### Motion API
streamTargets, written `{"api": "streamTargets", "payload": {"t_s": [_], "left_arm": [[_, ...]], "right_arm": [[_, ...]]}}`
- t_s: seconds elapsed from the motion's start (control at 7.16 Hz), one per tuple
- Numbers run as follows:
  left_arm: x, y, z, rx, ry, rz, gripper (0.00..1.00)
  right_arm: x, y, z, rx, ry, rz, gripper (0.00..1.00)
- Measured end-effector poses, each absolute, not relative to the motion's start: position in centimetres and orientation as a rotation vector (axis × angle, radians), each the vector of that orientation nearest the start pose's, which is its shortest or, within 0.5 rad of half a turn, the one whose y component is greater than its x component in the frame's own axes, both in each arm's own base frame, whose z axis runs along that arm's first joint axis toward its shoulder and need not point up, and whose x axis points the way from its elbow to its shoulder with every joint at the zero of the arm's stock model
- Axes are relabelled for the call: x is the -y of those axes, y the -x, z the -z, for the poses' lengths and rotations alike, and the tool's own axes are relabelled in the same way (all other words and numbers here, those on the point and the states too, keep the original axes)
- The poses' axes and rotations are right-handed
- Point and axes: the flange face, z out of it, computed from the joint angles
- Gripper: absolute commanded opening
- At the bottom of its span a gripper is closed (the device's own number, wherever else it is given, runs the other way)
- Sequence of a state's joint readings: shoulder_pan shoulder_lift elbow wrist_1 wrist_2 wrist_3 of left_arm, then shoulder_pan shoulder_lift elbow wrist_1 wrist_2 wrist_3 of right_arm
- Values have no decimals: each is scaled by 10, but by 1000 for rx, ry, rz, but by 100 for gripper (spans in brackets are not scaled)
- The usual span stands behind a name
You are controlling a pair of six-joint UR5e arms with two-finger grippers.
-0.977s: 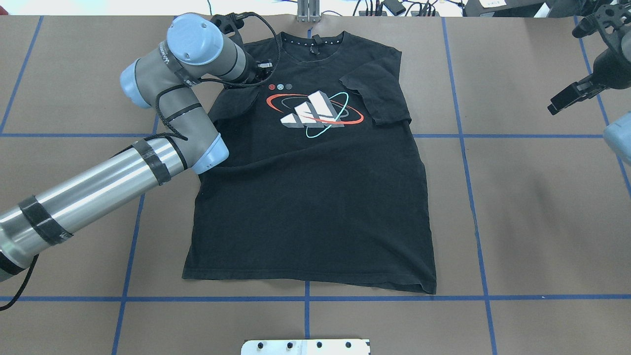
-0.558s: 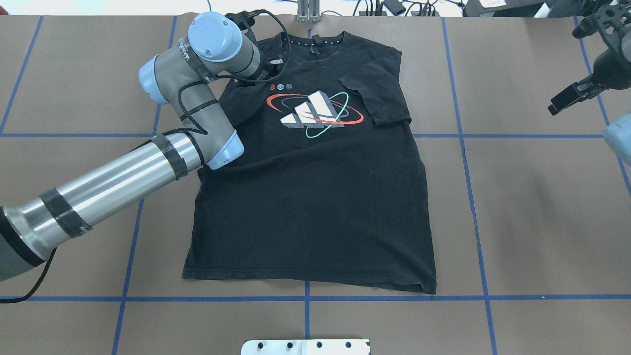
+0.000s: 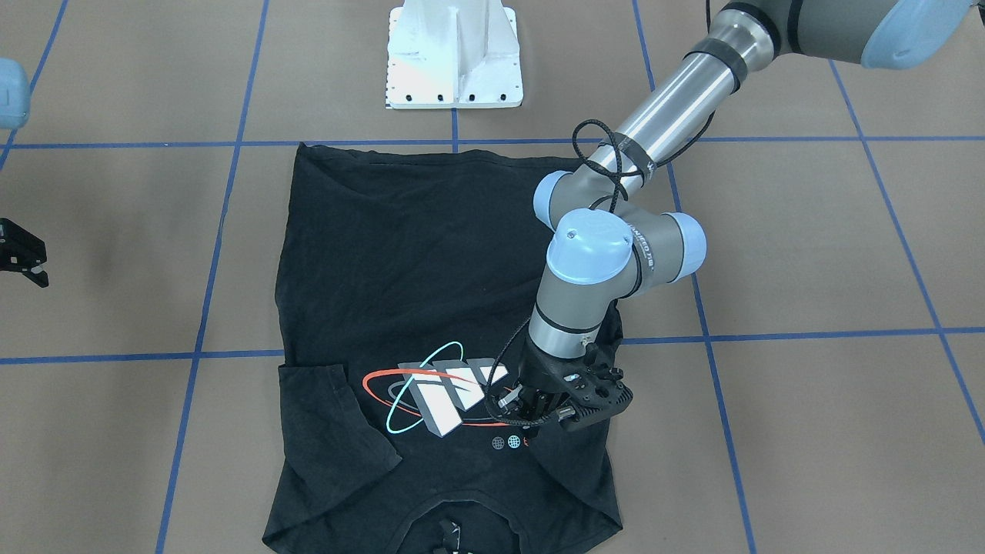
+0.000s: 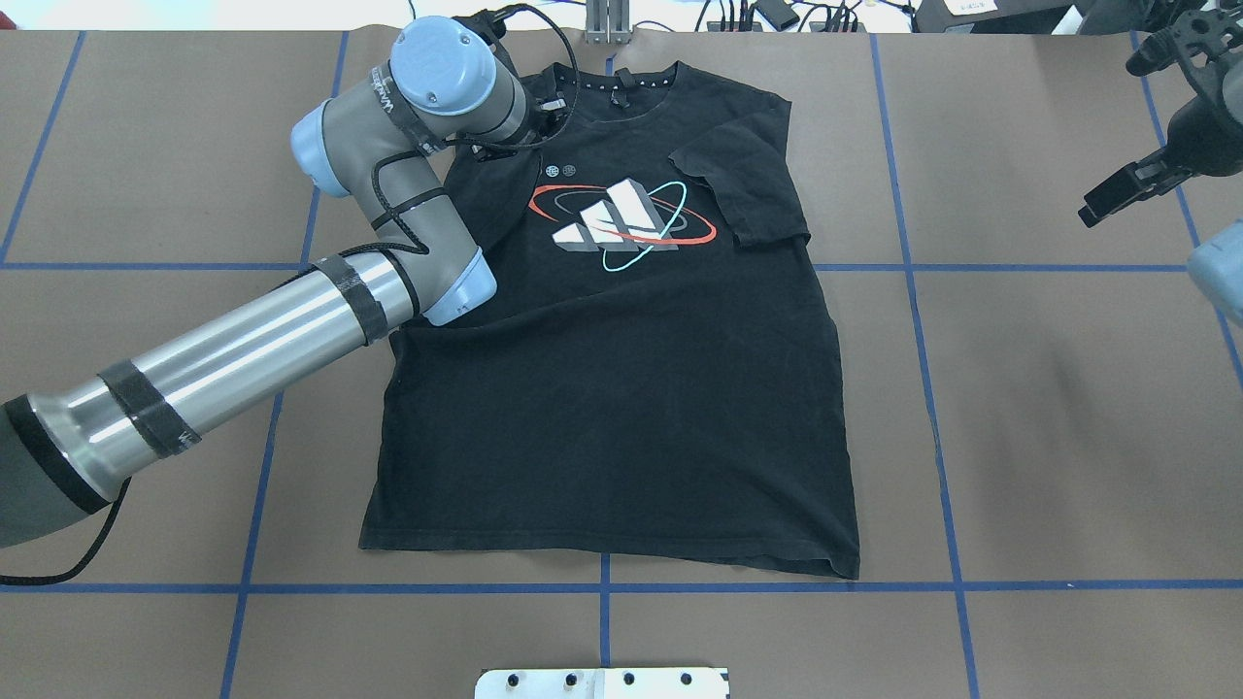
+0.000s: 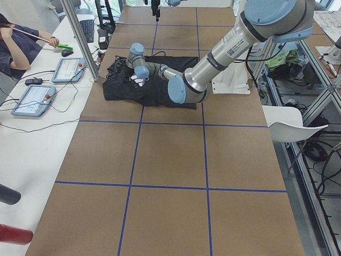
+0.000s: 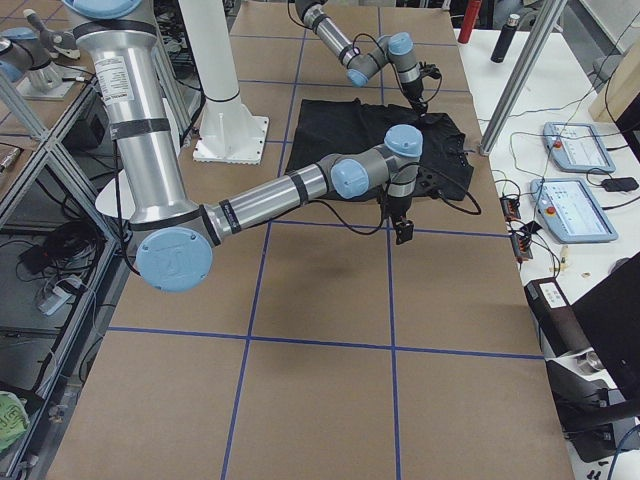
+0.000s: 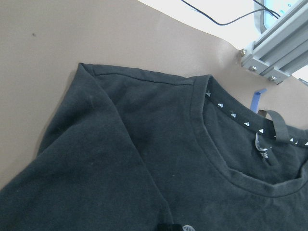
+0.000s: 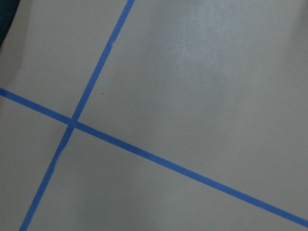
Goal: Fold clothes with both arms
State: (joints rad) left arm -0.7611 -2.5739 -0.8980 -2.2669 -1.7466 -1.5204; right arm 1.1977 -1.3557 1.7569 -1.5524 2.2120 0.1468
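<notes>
Blue tape lines (image 4: 777, 586) grid the brown table (image 4: 1068, 388). The left gripper (image 3: 522, 414) pinches the black block-printed T-shirt (image 4: 621, 388) by 1 sleeve (folded inward). The right gripper (image 4: 1095, 206) hangs well apart, and its finger state cannot be told.

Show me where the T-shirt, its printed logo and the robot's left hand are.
T-shirt (image 4: 621, 408), overhead view, on the plain black lower front.
printed logo (image 4: 614, 219), overhead view, on the grey-white blocks.
left hand (image 3: 523, 412), front-facing view, midway between its fingertips, beside the logo.
</notes>
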Motion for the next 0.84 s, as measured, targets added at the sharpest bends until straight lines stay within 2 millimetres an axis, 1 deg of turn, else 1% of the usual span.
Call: {"api": "streamTargets", "payload": {"t_s": [0.28,0.42,0.56,0.7,0.84], "left_arm": [[679,-545,-222,-1039,-283,524,100],[675,-542,-214,-1048,-317,467,100],[667,-534,-214,-1055,-340,393,100],[652,-522,-220,-1073,-332,322,100],[629,-504,-234,-1098,-315,275,100]], "right_arm": [[565,144,-455,720,-225,338,100],[564,150,-452,726,-215,317,100],[563,161,-447,737,-194,278,100],[559,177,-437,751,-170,224,100],[552,198,-424,774,-150,164,100]]}}
